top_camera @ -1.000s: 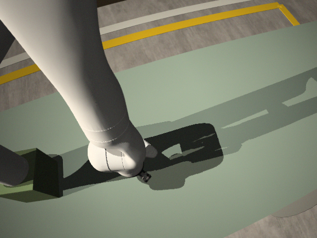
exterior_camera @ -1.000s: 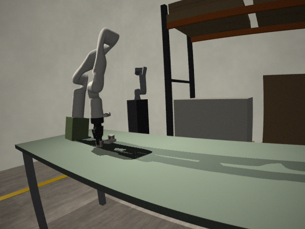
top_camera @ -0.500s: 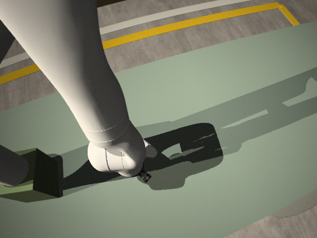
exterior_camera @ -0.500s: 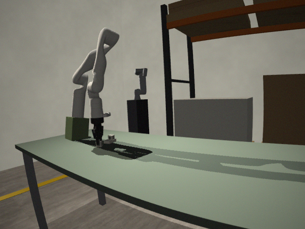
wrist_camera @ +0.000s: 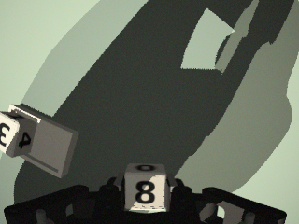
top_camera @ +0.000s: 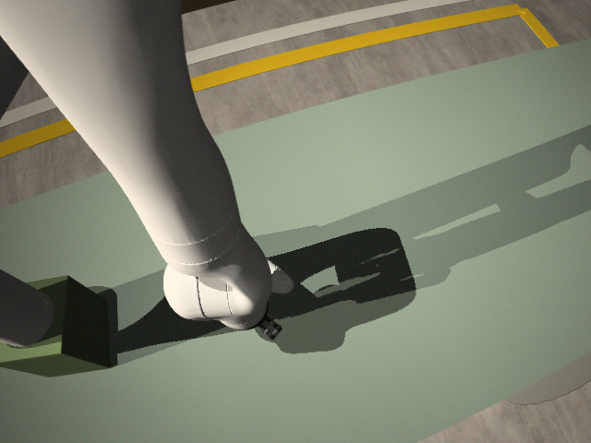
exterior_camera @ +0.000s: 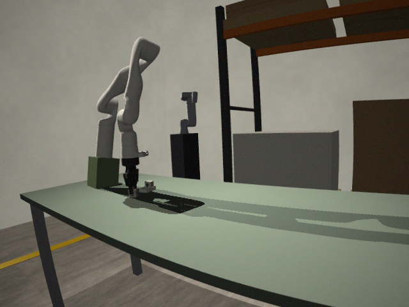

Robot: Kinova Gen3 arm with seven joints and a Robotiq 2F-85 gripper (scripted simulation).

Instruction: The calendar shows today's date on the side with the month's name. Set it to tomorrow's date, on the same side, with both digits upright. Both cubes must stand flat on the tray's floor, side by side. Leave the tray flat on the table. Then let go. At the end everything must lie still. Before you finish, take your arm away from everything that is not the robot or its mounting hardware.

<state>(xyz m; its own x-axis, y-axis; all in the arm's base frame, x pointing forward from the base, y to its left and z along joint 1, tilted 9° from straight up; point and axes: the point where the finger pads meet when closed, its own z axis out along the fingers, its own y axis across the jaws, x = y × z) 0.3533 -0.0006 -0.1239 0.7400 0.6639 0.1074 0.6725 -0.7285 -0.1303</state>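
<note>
Gripper (top_camera: 272, 332) (exterior_camera: 133, 194) (wrist_camera: 145, 183) around cube (exterior_camera: 133, 192) (wrist_camera: 146, 190), 8 visible; whether clamped, cannot tell. Tray (exterior_camera: 147, 189) (wrist_camera: 55, 146), with other cube (exterior_camera: 149, 183) (wrist_camera: 9, 134), just beside on bench (top_camera: 381, 157) (exterior_camera: 198, 231). Turn squarely; check digit before lifting.

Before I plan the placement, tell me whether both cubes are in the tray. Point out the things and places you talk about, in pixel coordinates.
No, the cube showing 8 (wrist_camera: 146, 192) sits between the gripper's fingers, off the tray (wrist_camera: 55, 146).
</note>
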